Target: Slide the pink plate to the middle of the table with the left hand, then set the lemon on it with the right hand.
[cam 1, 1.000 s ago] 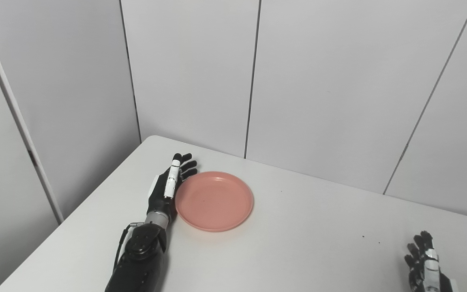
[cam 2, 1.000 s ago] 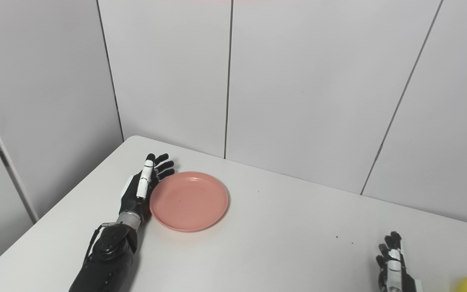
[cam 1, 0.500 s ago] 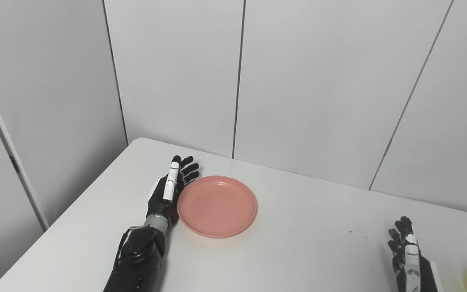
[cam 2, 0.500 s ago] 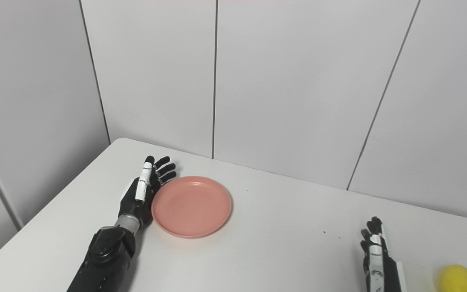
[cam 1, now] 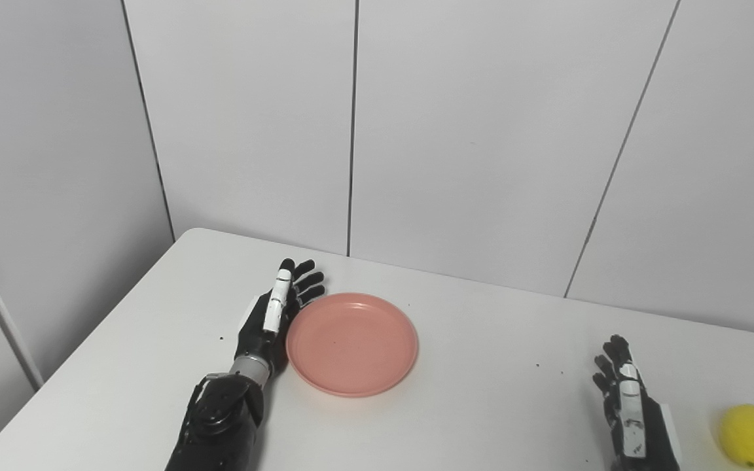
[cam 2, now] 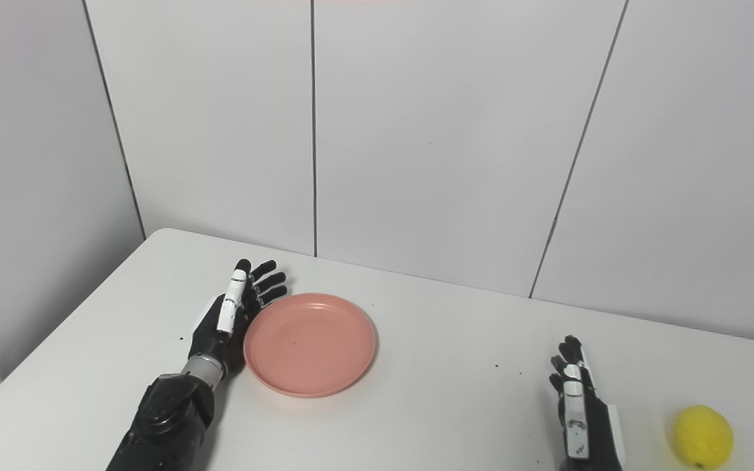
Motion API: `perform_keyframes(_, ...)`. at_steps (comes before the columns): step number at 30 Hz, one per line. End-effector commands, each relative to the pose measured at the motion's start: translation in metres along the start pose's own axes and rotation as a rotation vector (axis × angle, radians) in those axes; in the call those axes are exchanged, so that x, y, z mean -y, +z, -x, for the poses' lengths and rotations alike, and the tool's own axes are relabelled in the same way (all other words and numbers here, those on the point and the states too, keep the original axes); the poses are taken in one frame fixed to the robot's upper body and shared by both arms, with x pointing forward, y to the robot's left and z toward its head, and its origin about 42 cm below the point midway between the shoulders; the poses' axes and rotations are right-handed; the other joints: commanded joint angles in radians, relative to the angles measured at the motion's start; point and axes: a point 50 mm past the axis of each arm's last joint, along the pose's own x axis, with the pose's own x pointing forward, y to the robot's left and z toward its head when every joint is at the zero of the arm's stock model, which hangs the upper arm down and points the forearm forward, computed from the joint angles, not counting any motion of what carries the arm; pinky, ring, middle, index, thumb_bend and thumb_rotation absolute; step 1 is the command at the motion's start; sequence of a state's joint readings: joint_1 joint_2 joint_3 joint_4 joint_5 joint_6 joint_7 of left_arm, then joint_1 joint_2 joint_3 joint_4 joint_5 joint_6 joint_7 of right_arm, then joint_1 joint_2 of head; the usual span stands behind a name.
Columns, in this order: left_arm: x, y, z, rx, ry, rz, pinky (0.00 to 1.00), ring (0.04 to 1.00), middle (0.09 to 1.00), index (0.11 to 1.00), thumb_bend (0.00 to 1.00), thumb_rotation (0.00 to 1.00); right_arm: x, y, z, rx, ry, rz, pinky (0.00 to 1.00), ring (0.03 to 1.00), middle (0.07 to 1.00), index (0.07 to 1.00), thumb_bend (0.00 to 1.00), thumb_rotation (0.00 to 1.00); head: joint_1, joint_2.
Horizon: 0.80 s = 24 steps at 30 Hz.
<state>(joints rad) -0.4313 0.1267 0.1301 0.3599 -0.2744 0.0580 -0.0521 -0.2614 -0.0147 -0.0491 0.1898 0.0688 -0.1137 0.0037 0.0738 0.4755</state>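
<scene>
While the left hand's fingers (cam 1: 277,297) touch its rim, the pink plate (cam 1: 352,343) lies flat.

The left robot hand (cam 1: 271,315) is finished in black, with a white plate set along the uppermost finger and a white patch at the outer palm edge. A short silver collar is seen at the wrist, below which a bulky, glossy black forearm casing with a thin dark cable is found. The right robot hand (cam 2: 578,409) is likewise black, marked with white plates.
</scene>
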Motion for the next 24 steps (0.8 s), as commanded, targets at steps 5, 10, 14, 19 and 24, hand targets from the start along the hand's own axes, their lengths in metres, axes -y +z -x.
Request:
perform_keyframes(5,0.024,0.005,-0.008,0.020,-0.058,-0.029,0.85,0.855,0.850,0.830,0.56,1.00,-0.017,0.003,-0.001,0.047,-0.023,-0.036,0.91,0.923,0.935,0.919,0.67,1.00,-0.068,0.024)
perform_keyframes(10,0.037,0.001,-0.004,0.007,-0.052,-0.037,0.84,0.852,0.843,0.828,0.54,1.00,-0.030,0.007,-0.003,0.041,-0.043,-0.058,0.90,0.909,0.922,0.905,0.65,1.00,-0.137,0.038)
perform_keyframes(14,0.047,-0.001,-0.001,0.008,-0.062,-0.047,0.84,0.844,0.838,0.823,0.53,1.00,-0.036,0.009,-0.004,0.041,-0.048,-0.070,0.92,0.921,0.923,0.911,0.65,1.00,-0.168,0.043)
perform_keyframes(19,0.059,-0.005,0.004,0.010,-0.082,-0.033,0.84,0.847,0.844,0.831,0.53,1.00,-0.040,0.010,-0.005,0.039,-0.045,-0.063,0.92,0.917,0.915,0.905,0.68,1.00,-0.196,0.048)
perform_keyframes(24,0.069,-0.010,0.009,0.007,-0.113,-0.044,0.82,0.850,0.851,0.841,0.55,1.00,-0.044,0.010,-0.005,0.034,-0.029,-0.045,0.94,0.930,0.930,0.916,0.69,1.00,-0.213,0.053)
